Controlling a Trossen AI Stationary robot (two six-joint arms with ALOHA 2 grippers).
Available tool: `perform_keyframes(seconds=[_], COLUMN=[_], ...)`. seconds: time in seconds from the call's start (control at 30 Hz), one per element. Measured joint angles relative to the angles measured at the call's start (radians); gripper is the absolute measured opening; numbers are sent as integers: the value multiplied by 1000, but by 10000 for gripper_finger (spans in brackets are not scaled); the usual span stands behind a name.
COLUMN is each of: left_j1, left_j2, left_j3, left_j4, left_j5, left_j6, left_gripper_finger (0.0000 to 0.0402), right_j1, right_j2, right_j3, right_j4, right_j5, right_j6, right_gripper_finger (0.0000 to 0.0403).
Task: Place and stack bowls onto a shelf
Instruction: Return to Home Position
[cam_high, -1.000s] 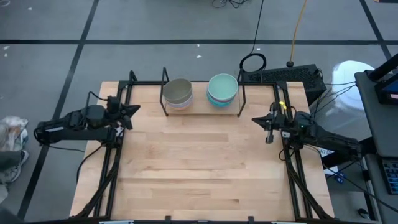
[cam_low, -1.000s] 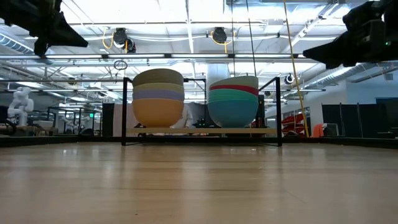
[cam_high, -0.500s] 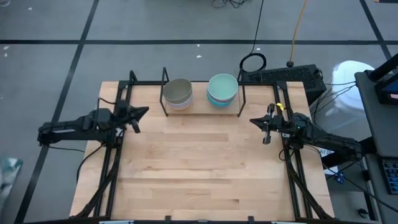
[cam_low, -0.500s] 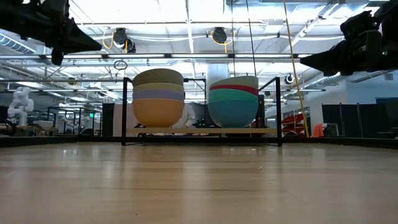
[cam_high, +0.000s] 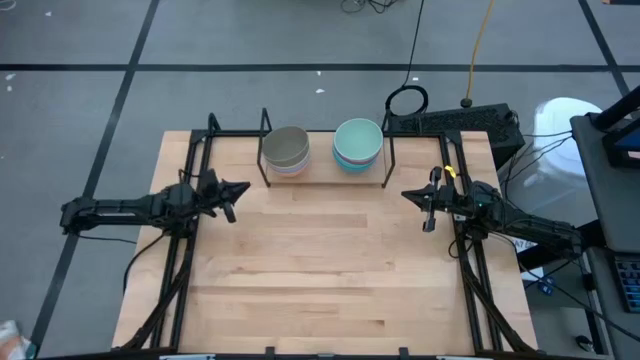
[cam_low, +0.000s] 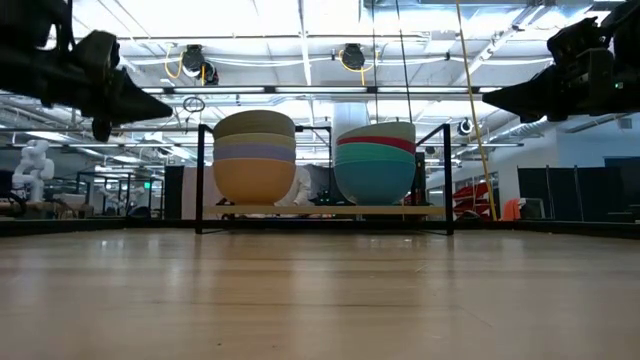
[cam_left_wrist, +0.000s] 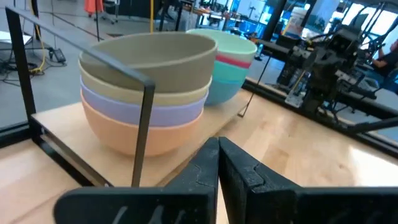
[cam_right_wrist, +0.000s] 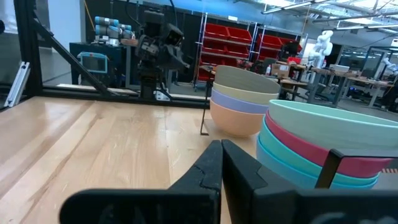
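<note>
Two stacks of bowls stand on the shelf (cam_high: 325, 177) at the table's far edge. The left stack (cam_high: 288, 150) has a grey-olive bowl on top, then beige, lavender and orange (cam_left_wrist: 146, 93). The right stack (cam_high: 357, 143) has mint green on top, with magenta and cyan below (cam_right_wrist: 317, 146). My left gripper (cam_high: 240, 187) is shut and empty, above the table to the left of the shelf. My right gripper (cam_high: 407, 194) is shut and empty, above the table to the right of the shelf. Both point toward the table's middle.
Black frame rails (cam_high: 190, 230) run along the table's left side and along the right side (cam_high: 470, 260). A dark box with cables (cam_high: 455, 122) sits beyond the far right corner. Bare wooden tabletop (cam_high: 325, 270) lies between the arms and the near edge.
My left gripper has moved from near the table's left edge toward the right and slightly toward the near edge, sinking a little, staying shut. My right gripper barely moved, then held still. The bowls have not moved.
</note>
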Motion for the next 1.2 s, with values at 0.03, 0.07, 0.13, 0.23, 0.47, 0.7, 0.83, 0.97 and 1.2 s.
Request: perform_keyframes(seconds=[0.03, 0.07, 0.13, 0.23, 0.47, 0.7, 0.83, 0.97, 1.2], left_j1=[0, 0, 0, 0, 0, 0, 3, 4, 4], left_j2=[0, 0, 0, 0, 5, 6, 6, 6, 6], left_j3=[-14, -28, -54, -94, -104, -104, -104, -104, -104], left_j4=[13, 20, 34, 72, 80, 77, 76, 76, 77], left_j5=[0, 0, 1, 1, 5, 5, -1, -8, -11], left_j6=[2, 4, 7, 9, 43, 83, 131, 135, 135], left_gripper_finger=[14, 16, 17, 10, 14, 12, 6, 11, 16], right_j1=[0, 0, 0, 0, 0, 0, 0, 0, 0], right_j2=[0, 0, 0, 0, 0, 0, 0, 1, 1], right_j3=[0, 0, 0, 0, -1, -2, -2, -2, -2], right_j4=[0, -1, -1, -2, -10, -32, -34, -32, 2], right_j5=[0, 0, 0, -1, 0, 0, 1, 1, 1], right_j6=[0, 0, 0, 0, 0, 38, 55, 100, 127], right_gripper_finger=[0, 0, 0, 0, 0, 0, 0, 0, 0])
